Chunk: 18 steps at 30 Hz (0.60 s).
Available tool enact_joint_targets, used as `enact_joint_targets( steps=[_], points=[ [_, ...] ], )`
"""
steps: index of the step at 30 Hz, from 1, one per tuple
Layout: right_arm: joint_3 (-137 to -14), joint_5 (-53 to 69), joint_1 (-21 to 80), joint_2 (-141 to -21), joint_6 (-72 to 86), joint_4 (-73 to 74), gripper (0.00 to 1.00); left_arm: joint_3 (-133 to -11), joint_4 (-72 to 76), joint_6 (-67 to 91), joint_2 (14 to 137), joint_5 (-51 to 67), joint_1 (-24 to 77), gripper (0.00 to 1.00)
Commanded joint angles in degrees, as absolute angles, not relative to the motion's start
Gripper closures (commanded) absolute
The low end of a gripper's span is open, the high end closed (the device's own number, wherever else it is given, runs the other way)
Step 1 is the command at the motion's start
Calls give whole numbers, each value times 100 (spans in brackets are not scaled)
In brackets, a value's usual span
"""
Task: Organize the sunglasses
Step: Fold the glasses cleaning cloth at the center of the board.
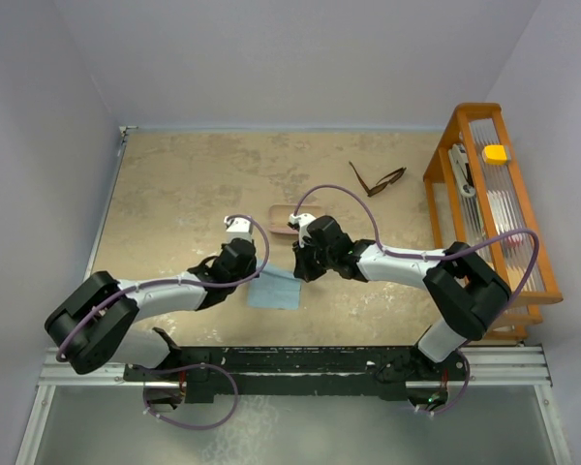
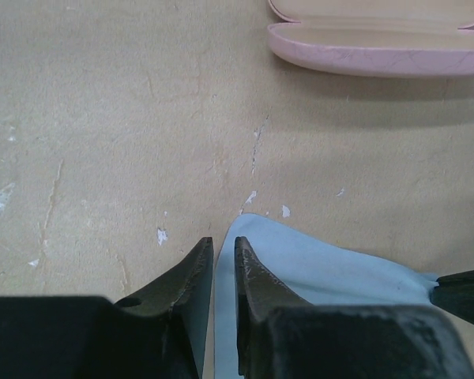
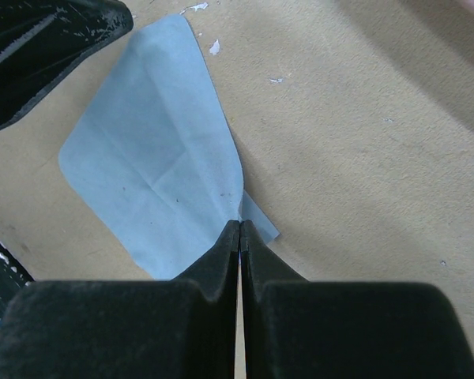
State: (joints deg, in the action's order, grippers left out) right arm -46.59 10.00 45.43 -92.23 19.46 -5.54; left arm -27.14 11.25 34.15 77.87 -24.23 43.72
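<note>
The sunglasses (image 1: 378,181) lie unfolded on the table at the back right, far from both grippers. The light blue cloth (image 1: 276,291) lies near the front middle. My right gripper (image 1: 298,272) is shut on the cloth's right corner (image 3: 241,223), and the cloth (image 3: 150,158) spreads out to its left. My left gripper (image 1: 256,278) sits at the cloth's left edge with its jaws a narrow gap apart (image 2: 221,241); the cloth's edge (image 2: 324,268) runs between them. The pink case (image 2: 379,55) lies open just beyond, partly hidden by my right arm in the top view (image 1: 281,215).
An orange wooden rack (image 1: 489,194) stands along the right wall and holds a yellow item (image 1: 495,153) and other pieces. Walls close off the table at the back and on both sides. My left gripper's body shows in the right wrist view (image 3: 47,39).
</note>
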Motion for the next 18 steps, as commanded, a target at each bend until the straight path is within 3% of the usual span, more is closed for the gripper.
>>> enact_joint_targets(
  steps=[1, 18],
  points=[
    [-4682, 983, 4570, -9202, 1916, -659, 100, -3000, 1525, 3134, 7694, -2414, 4292, 85],
    [-4701, 1107, 4565, -9209, 1932, -606, 100, -3178, 1736, 2900, 8492, -1836, 4199, 74]
  ],
)
